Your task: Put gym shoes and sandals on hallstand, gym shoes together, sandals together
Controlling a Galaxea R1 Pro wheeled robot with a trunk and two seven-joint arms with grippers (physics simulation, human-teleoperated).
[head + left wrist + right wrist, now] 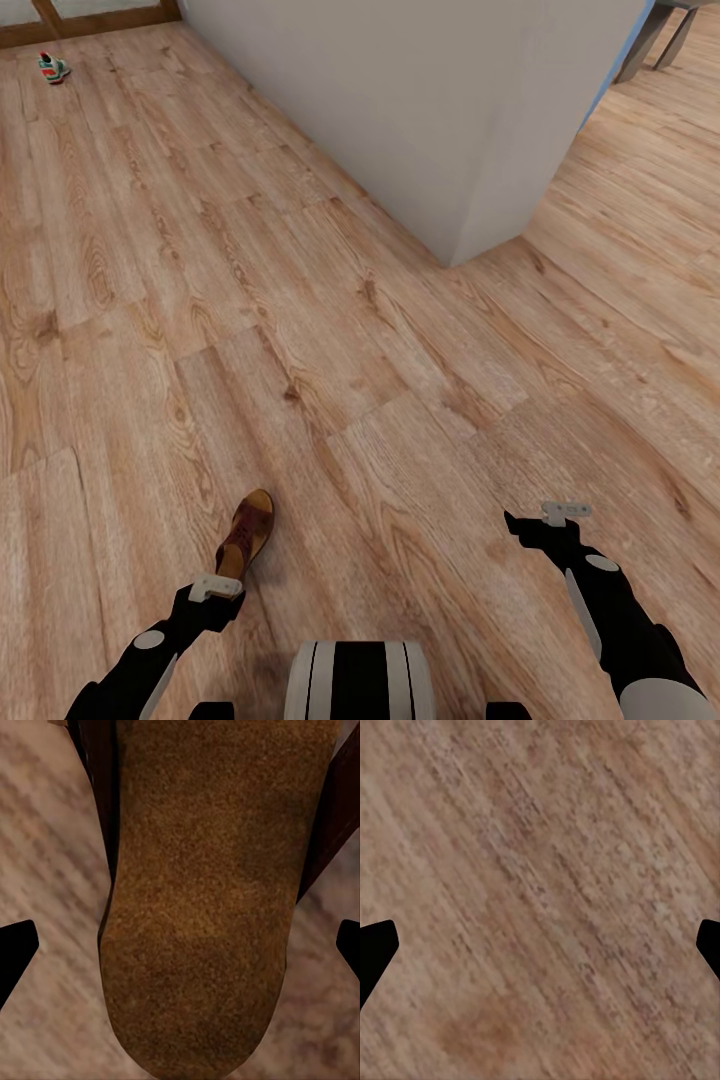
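Wood-plank corridor floor (380,380) spreads around a pale wall corner (450,120). One sandal (246,535) lies near the robot, its long axis running away and slightly right. The left gripper (215,590) hangs just over its near end, fingers spread wide either side of the footbed. A gym shoe (53,68) lies far off, top left. The right gripper (560,515) hovers wide open above bare planks.

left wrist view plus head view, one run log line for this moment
left gripper: open over dark brown leather sandal | right gripper: open, empty | sandal on wood-grain plank floor | white green-striped sneaker: far, on floor
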